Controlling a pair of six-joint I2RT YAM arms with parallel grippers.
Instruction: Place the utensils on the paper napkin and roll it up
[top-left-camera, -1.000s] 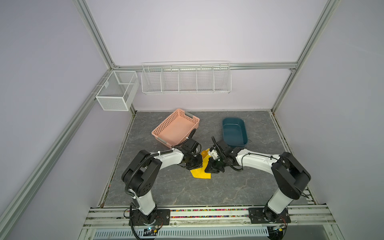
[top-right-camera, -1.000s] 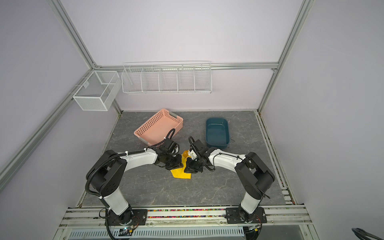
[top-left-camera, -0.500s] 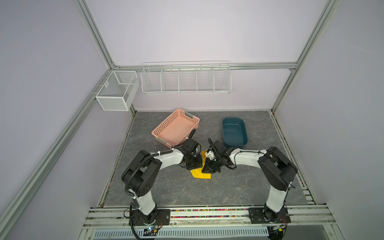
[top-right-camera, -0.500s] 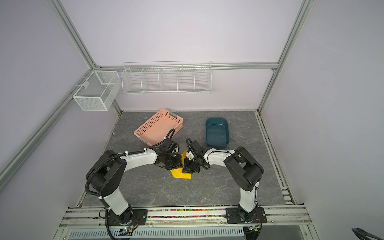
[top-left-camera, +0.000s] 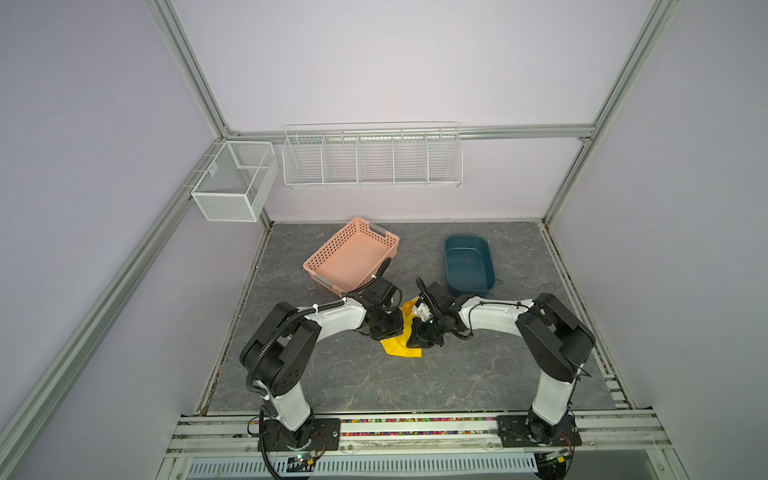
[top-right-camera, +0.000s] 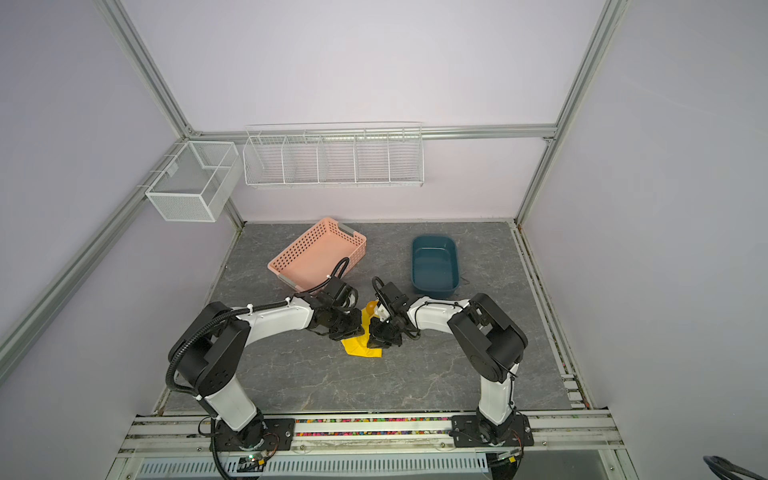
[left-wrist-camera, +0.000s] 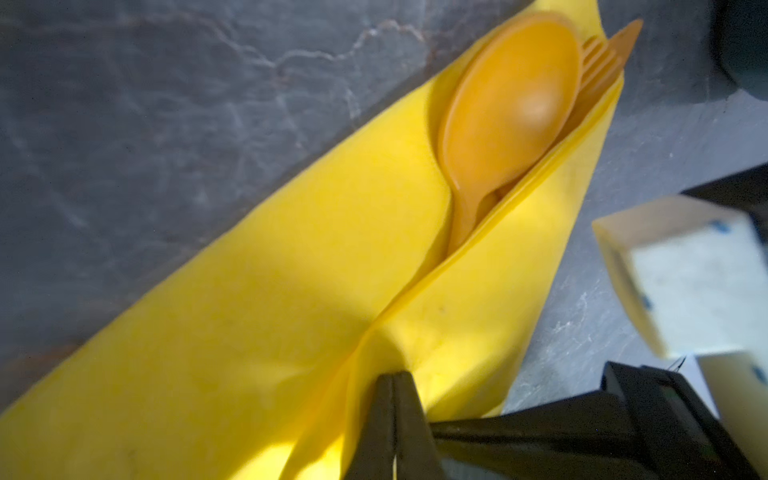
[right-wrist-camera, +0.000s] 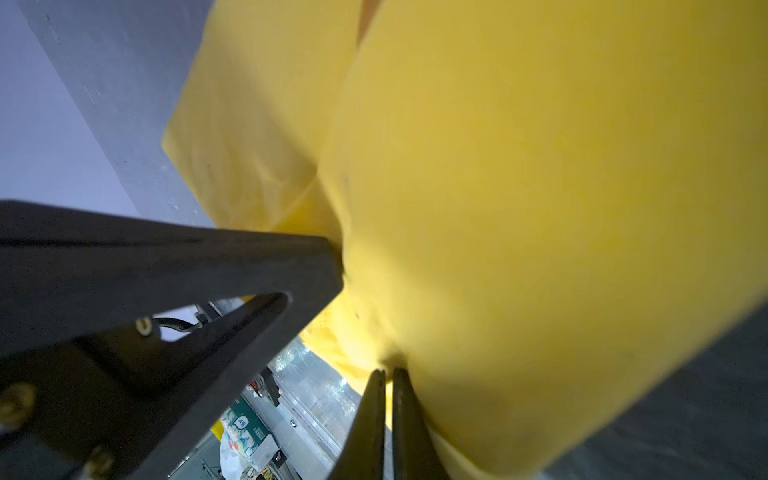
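Judging by how things lie, the placing half of the job looks finished and the rolling half is under way but not complete. The utensils (top-left-camera: 409, 306) sit inside the paper napkin (top-left-camera: 402, 348), which lies near the middle of the surface (top-left-camera: 415, 386), between the two arms and well short of the pink basket (top-left-camera: 353, 259) and the blue tub (top-left-camera: 469, 264). In the left wrist view the spoon (left-wrist-camera: 511, 108) lies bowl-up in a long yellow fold, with the fork (left-wrist-camera: 598, 62) tines and the knife (left-wrist-camera: 623, 37) tip peeking out just behind it; their handles are hidden under the paper. One flap is folded over them along a diagonal crease, so the bundle reads as a loose wrap, not a tight roll: a broad flat stretch of napkin lies spread to one side and the heads are uncovered. The left end effector (left-wrist-camera: 392, 380) is closed, its tips set at the crease; whether a layer of paper is caught between them I cannot tell. The right end effector (right-wrist-camera: 388, 374) is closed to a sliver on the napkin, with yellow paper showing in the slit between its jaws. What seems left is to turn the bundle over the remaining flat paper and snug it.
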